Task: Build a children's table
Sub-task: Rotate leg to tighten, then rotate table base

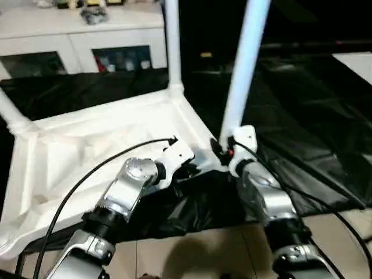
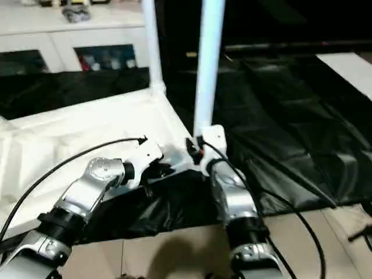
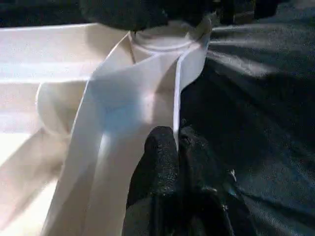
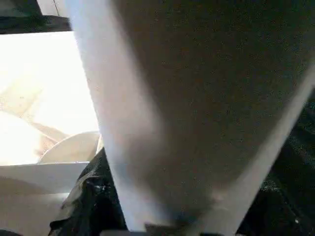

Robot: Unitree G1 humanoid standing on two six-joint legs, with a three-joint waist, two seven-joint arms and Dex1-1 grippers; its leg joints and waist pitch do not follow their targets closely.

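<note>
The left gripper (image 3: pixel 176 147) pinches the thin rim of the white tabletop (image 3: pixel 123 98) near a round corner socket (image 3: pixel 167 42), black sheeting (image 3: pixel 256 98) alongside.

White tabletop (image 1: pixel 87 139) lies ribbed-side up, legs (image 1: pixel 244 64) standing in corner sockets.
</note>
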